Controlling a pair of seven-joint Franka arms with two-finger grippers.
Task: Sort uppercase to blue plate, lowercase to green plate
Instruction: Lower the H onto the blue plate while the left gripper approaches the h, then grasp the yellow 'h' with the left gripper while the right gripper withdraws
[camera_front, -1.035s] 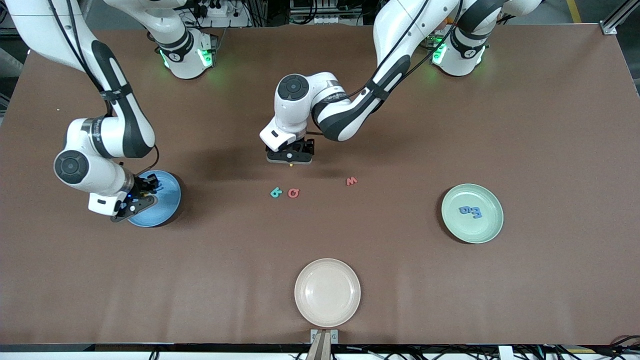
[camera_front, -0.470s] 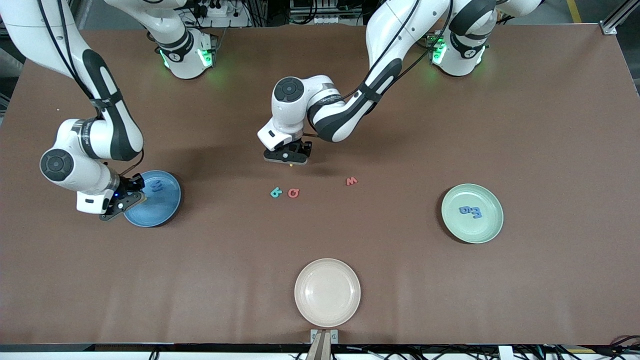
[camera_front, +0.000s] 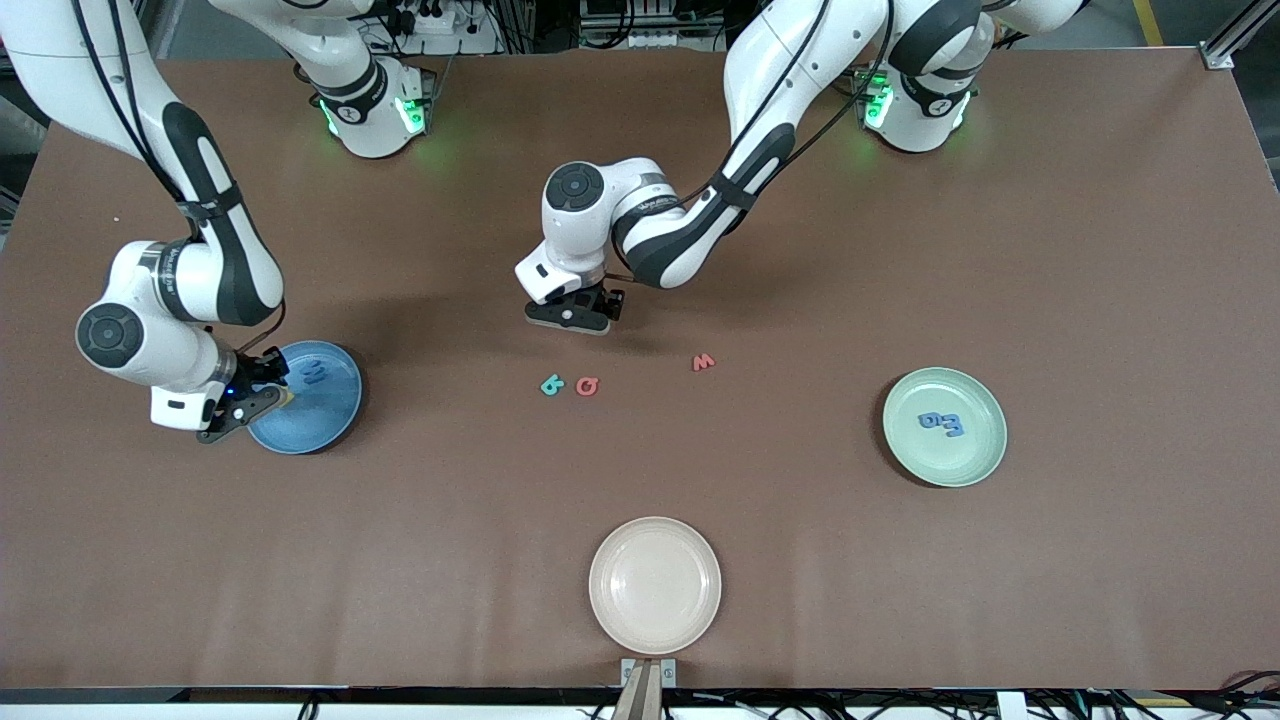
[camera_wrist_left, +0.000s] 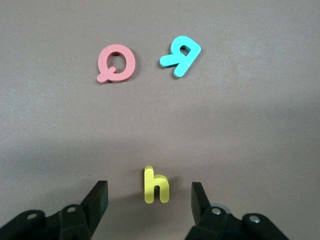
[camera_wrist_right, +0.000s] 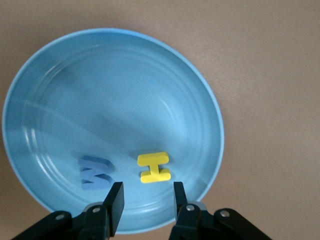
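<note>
Letters are partly sorted: the blue plate (camera_front: 325, 410) at the right arm's end holds the blue M (camera_wrist_right: 95, 173) and yellow H (camera_wrist_right: 154, 167), lying loose between the parted fingers of the right gripper (camera_wrist_right: 145, 204) just above them, while the green plate (camera_front: 944, 427) on the left arm's side holds the blue g (camera_front: 932, 420) and blue m (camera_front: 953, 427). Mid-table, the left gripper (camera_wrist_left: 150, 200) hangs low with its fingers spread on either side of the yellow h (camera_wrist_left: 156, 185), not touching it; the teal R (camera_front: 552, 385), red Q (camera_front: 587, 386) and red w (camera_front: 704, 362) lie on the table (camera_front: 1100, 250) nearer the front camera

glossy white arms with black joint bands, black cables, green-lit bases, black pincers
</note>
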